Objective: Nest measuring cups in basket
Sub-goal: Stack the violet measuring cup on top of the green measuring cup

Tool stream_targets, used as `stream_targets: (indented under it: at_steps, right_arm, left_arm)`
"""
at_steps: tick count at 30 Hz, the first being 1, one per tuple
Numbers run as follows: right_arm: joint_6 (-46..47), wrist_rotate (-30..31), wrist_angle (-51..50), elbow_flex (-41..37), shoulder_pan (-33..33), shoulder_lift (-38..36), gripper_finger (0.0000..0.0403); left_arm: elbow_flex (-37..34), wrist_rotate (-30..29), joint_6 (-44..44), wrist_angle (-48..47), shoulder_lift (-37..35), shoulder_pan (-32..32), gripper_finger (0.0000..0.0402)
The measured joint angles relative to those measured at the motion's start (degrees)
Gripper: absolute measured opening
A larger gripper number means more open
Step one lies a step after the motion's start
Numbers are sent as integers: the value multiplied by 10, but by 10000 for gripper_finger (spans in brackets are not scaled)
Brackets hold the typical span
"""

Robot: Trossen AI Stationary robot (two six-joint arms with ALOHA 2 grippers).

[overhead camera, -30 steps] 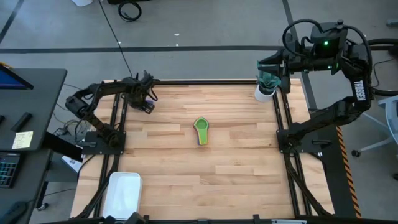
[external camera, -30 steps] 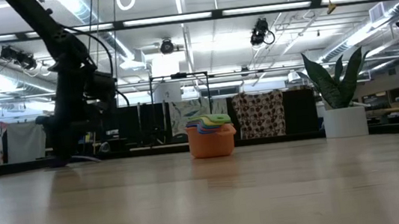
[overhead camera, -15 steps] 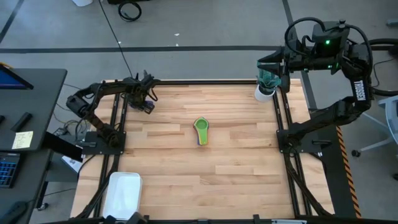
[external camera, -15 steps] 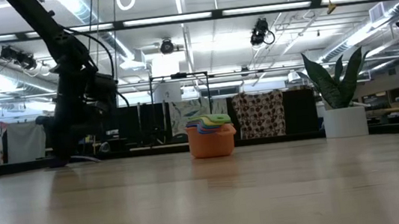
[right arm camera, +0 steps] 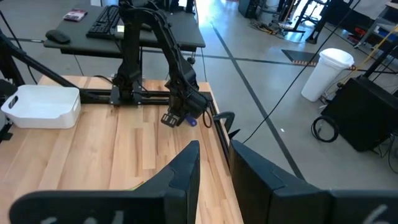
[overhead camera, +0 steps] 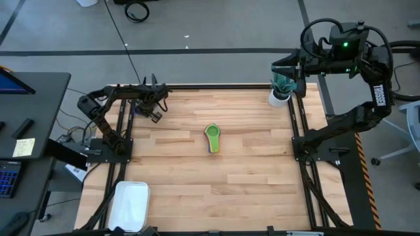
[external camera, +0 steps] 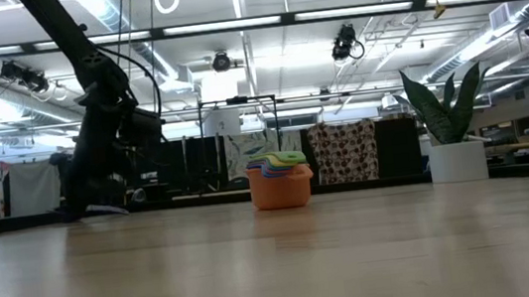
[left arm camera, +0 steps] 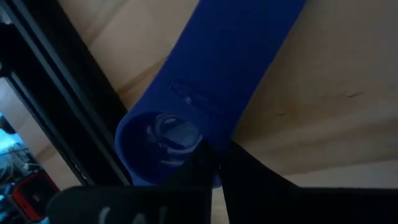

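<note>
Gripping the dark blue measuring cup point(left arm camera: 205, 81) near the table point(overhead camera: 249, 177) corner, left claw point(overhead camera: 155, 113) is clenched on its rim; embossed handle writing unreadable. Nested cups point(overhead camera: 212, 137) sit centre-table, handles pointing toward the basket point(overhead camera: 131, 203) end.

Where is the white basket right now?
In the high view, the white basket sits at the table's near-left corner, far from the stacked cups in the middle.

Overhead camera looks down at a slant on the whole table point(overhead camera: 249, 170); a low one looks level across it; wrist cameras look past their fingers.
</note>
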Motion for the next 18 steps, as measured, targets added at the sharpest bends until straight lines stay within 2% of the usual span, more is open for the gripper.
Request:
stream_targets:
  at_steps: [3, 7, 12, 18]
  right_arm:
    - [-5, 0, 0, 0, 0, 0, 92]
    - [-19, 0, 1, 0, 0, 0, 92]
    - [-19, 0, 2, 0, 0, 0, 92]
    - [-24, 0, 2, 0, 0, 0, 92]
  left_arm:
    - [3, 16, 19, -4, -1, 0, 18]
    - [38, 78, 32, -52, 0, 0, 17]
    - [114, 73, 39, -109, 0, -11, 17]
    - [243, 74, 120, -197, -3, -61, 17]
